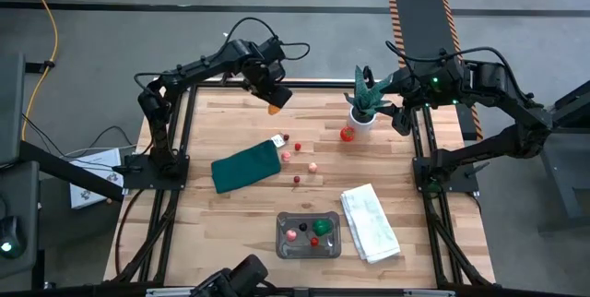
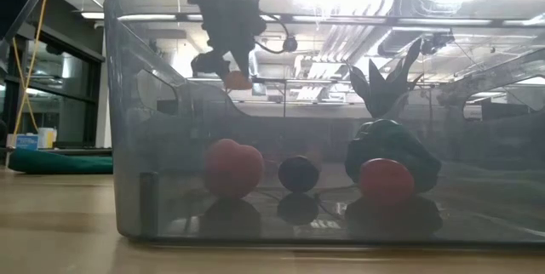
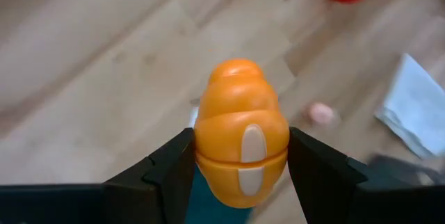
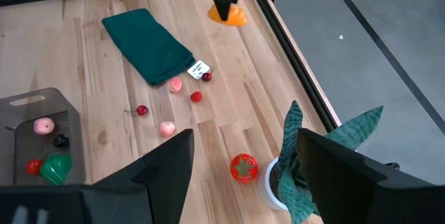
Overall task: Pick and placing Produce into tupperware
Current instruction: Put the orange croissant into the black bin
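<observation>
while i hold my left arm raised over the far side of the counter [image 1: 230,214], the wooden planks below carry everything else, and the room beyond shows grey floor, a yellow cable and bright ceiling lights. the green cloth [image 1: 246,167] lies left of centre and the folded white towel [image 1: 371,222] lies near the front right, just beside the clear container [image 1: 309,235], which sits at the front edge so both my arms can reach it. the potted plant [image 1: 362,103] stands at the far right with a red tomato [image 1: 347,134] close to its pot. my right tool [image 4: 240,172] hovers near that plant, its fingers spread and empty, waiting.

my left tool [image 3: 240,172] is pinching an orange fruit [image 3: 240,152] across its middle, lifted clear of the wood, i judge for carrying to the container. inside the container lie a pink piece [image 1: 291,234], a green one [image 1: 321,227], a small red one [image 1: 314,241] and a dark one [image 1: 310,226]. a few small pink and red pieces [image 1: 298,157] are scattered between the cloth and the tomato, not yet collected.
</observation>
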Controlling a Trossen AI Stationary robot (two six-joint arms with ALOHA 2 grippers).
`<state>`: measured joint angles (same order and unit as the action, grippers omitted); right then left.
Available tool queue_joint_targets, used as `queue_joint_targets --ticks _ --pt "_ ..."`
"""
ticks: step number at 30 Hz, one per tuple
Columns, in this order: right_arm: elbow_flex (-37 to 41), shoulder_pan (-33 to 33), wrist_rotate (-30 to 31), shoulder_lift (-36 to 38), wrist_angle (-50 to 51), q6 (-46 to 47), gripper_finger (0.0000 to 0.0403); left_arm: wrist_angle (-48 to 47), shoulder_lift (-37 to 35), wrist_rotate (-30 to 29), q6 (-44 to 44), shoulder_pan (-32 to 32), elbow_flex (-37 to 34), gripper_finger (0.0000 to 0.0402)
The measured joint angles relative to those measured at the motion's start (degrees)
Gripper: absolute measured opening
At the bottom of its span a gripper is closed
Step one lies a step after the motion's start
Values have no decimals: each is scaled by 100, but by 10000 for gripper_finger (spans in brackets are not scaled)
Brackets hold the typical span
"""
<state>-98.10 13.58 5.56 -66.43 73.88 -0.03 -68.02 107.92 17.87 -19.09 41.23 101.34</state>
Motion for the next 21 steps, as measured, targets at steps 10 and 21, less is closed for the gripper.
queue_joint_targets --ticks 10,21 --pt "0 -1 2 2 -6 149 245 -119 0 1157 227 -198 0 196" --pt "0 0 2 2 -155 231 245 -111 0 2565 584 -706 0 196"
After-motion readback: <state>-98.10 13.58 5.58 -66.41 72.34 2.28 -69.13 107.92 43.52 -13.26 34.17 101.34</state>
